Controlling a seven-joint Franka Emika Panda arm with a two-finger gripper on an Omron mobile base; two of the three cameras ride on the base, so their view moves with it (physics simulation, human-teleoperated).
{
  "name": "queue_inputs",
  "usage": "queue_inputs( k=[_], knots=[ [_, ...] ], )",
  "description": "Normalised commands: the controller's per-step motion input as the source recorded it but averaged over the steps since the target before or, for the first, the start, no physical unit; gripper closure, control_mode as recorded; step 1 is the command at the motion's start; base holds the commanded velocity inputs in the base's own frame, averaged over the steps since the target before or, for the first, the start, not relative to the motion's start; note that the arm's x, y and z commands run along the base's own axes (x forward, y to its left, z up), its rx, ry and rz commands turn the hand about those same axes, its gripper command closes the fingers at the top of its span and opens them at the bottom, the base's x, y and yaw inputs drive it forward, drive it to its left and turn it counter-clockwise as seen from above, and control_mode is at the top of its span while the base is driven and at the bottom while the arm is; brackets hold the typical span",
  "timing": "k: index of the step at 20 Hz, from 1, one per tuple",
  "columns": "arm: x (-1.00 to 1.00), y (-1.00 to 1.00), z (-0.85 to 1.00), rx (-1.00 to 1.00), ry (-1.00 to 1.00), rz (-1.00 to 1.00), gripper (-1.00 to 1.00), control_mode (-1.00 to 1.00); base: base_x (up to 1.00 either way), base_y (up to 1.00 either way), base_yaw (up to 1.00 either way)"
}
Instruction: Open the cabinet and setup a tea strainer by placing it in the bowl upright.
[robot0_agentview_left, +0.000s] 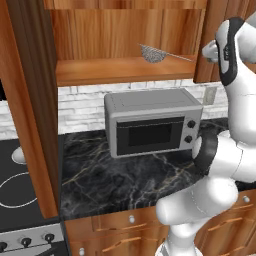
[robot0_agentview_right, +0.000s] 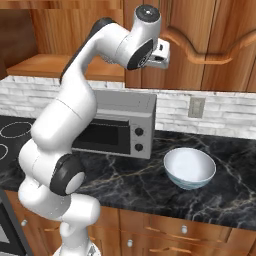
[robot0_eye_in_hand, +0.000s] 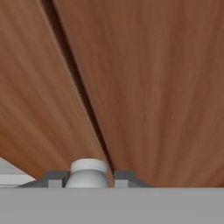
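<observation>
Step in hand: I judge this as opening the cabinet (robot0_agentview_left: 125, 45); its left door (robot0_agentview_left: 30, 100) already stands swung out, and the shelf (robot0_agentview_left: 120, 70) behind it is exposed.

Gripper (robot0_eye_in_hand: 89, 177): in the hand view, its 2 dark fingertips (robot0_eye_in_hand: 54, 178) sit on either side of a round silver knob (robot0_eye_in_hand: 89, 173). They are drawn in close around it and I read that as a pinch on the knob, though actual contact is hidden at the lower edge of the view.

Door seam: a dark gap (robot0_eye_in_hand: 78, 87) between 2 wood panels runs up from just beside the knob, so the knob sits at the meeting edge of a closed door.

Tea strainer (robot0_agentview_left: 152, 53): on the cabinet shelf, at its right end, mesh cup on the wood, thin handle pointing right toward the closed door.

Long axis: the strainer's handle lies roughly along the shelf front, left to right.

Bowl (robot0_agentview_right: 190, 167): on the black marble counter, right of the microwave (robot0_agentview_right: 117, 127), upright, apart from it.

Key relation: the strainer lies left of the hand and deeper in, near hand height; the bowl lies well below, to the right.

Next move, my judgement: pull the knob outward along the door's arc, then release and reach left for the handle.
</observation>
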Motion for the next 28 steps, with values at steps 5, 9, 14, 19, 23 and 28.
queue_inputs(
  k=[5,9,14,19,23,28],
  knots=[
    [-0.68,-0.32,0.41,0.07,-0.01,0.0,1.0,-1.0,0.0,0.0,0.0],
    [-0.87,-0.46,0.41,0.12,-0.09,0.0,1.0,-1.0,0.0,0.0,0.0],
    [-0.92,-0.52,0.44,0.12,-0.11,0.0,1.0,-1.0,0.0,0.0,0.0],
    [-0.76,-0.62,0.35,0.04,-0.05,0.0,1.0,-1.0,0.0,0.0,0.0],
    [-0.66,-0.58,0.41,0.0,-0.02,0.0,1.0,-1.0,0.0,0.0,0.0],
    [-0.65,-0.42,0.08,0.0,0.0,0.0,1.0,-1.0,0.0,0.0,0.0]
  ],
)
